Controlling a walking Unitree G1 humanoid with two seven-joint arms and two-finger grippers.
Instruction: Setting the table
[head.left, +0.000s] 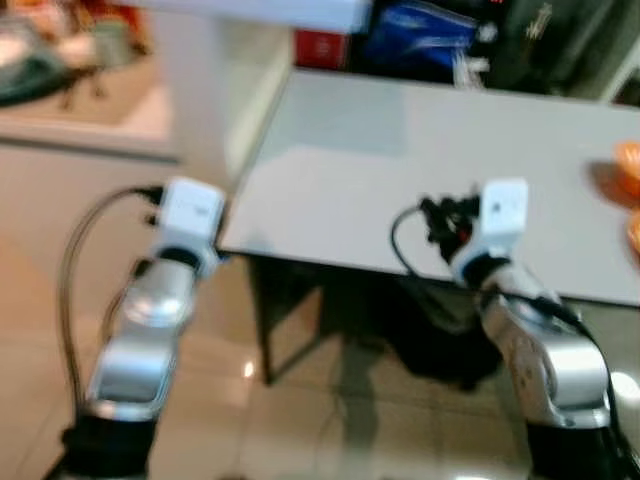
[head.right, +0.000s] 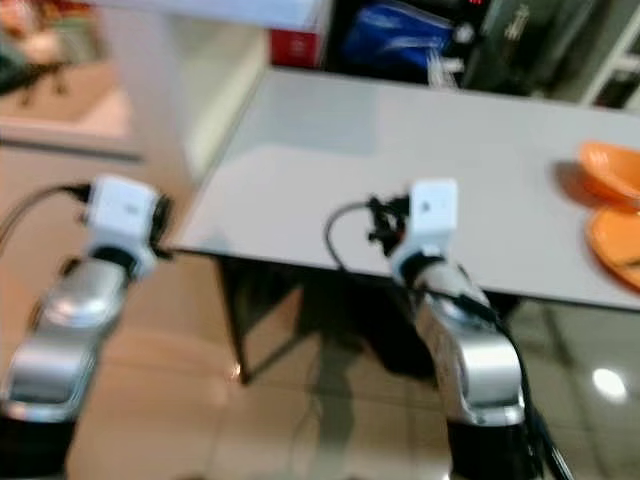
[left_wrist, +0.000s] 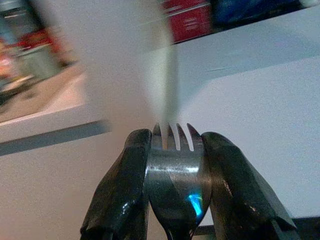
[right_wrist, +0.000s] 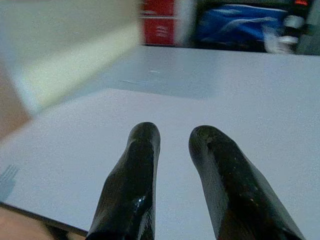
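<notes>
Shiny silver arms: both reach forward from the bottom of the head views.
Left gripper (left_wrist: 175, 150): its two black fingers pinch a shiny grey metal fork (left_wrist: 175, 175), prongs pointing out, at the near left corner of the flat pale grey table (head.left: 400, 170).
Right gripper (right_wrist: 172, 140): its fingers are a little apart, holding nothing, above the table's near edge.
Orange bowl and plate: smooth, round, on the table's far right.
Red box (head.left: 320, 48): behind the table.
</notes>
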